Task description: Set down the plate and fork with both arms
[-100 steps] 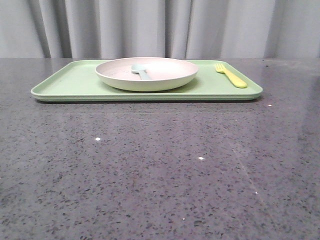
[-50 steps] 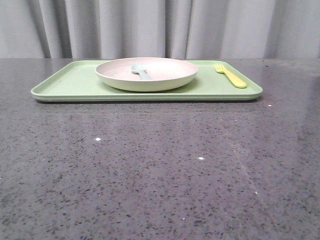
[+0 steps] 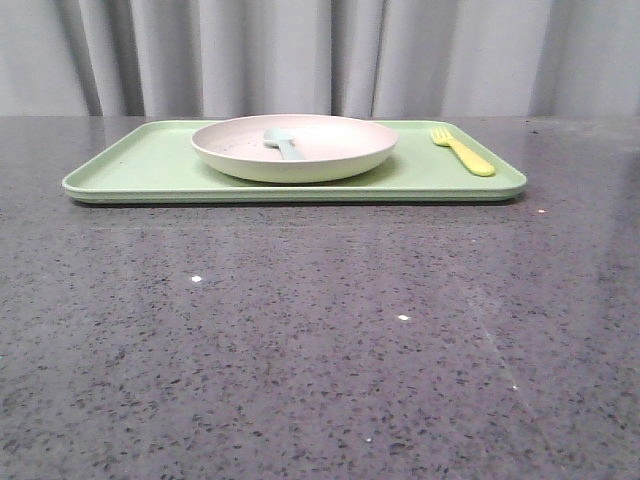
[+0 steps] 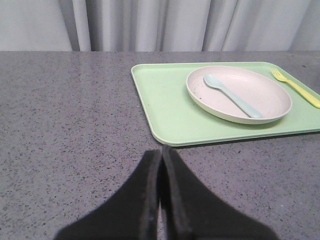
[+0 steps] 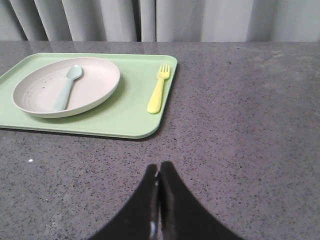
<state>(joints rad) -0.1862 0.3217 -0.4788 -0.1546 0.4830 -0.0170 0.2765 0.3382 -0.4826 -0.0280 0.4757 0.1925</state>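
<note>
The cream-white plate (image 3: pixel 310 160) sits on the light-green tray (image 3: pixel 140 165), at about the tray's middle. It also shows in the left wrist view (image 4: pixel 270 97) and the right wrist view (image 5: pixel 95 85). The yellow fork (image 3: pixel 463 152) lies on the tray's right end, tines pointing away; it shows in the left wrist view (image 4: pixel 298 88) and the right wrist view (image 5: pixel 158 91). My left gripper (image 4: pixel 161 150) is shut and empty over the table, short of the tray's near left corner. My right gripper (image 5: pixel 159 167) is shut and empty, short of the tray's near right corner. Neither arm shows in the front view.
A pale blue-green spoon (image 3: pixel 282 141) lies inside the plate, seen also in the left wrist view (image 4: pixel 233 95) and the right wrist view (image 5: pixel 66 89). The dark speckled table (image 3: pixel 320 340) stretches in front of the tray. Grey curtains (image 3: pixel 300 50) hang behind.
</note>
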